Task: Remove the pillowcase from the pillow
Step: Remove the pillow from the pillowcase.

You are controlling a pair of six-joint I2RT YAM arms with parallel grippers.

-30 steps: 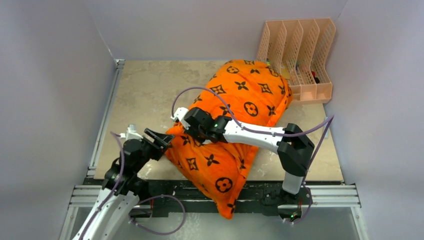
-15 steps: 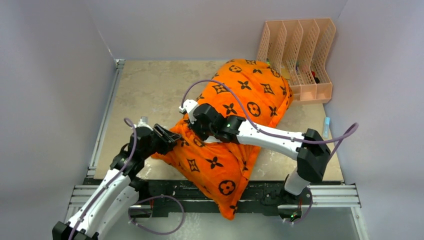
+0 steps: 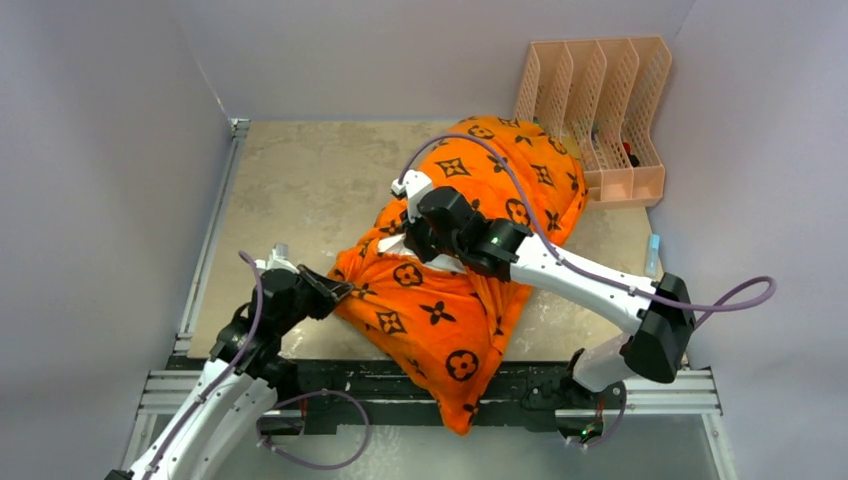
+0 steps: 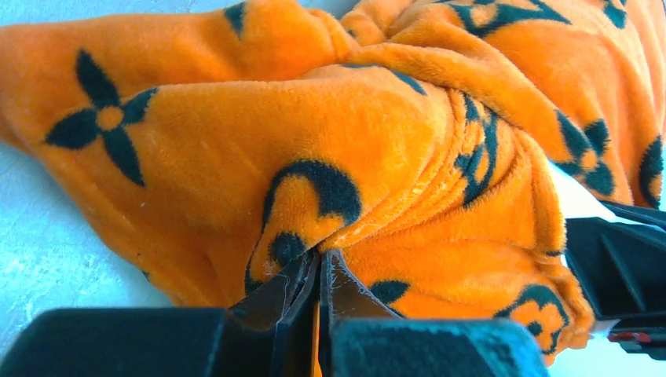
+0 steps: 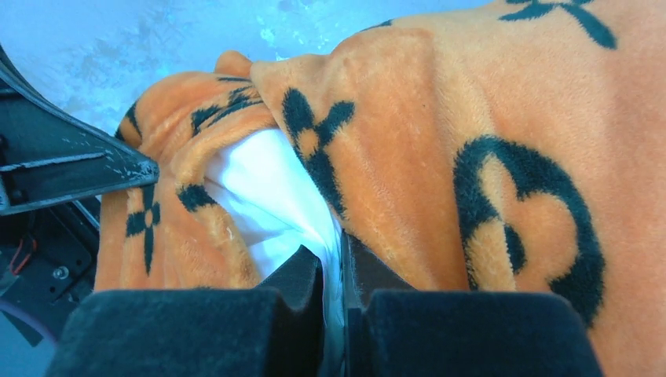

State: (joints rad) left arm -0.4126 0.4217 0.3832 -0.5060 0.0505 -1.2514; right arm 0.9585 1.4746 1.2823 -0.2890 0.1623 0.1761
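Plush orange pillowcase (image 4: pixel 236 141) bunches, pinched in my left gripper (image 4: pixel 320 265); my right gripper (image 5: pixel 333 253) nips the pillow (image 5: pixel 263 192), smooth and white.

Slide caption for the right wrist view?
Jaws shut on the white pillow where it pokes from the orange pillowcase.

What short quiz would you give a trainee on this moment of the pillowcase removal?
1. True or false: the left pincer is shut on the pillowcase.
2. What does the right pincer grip? A) the pillow B) a cup C) nothing
3. Fill in: the file rack stands at the table's far ____ corner.
Key: 1 true; 2 A; 3 right.
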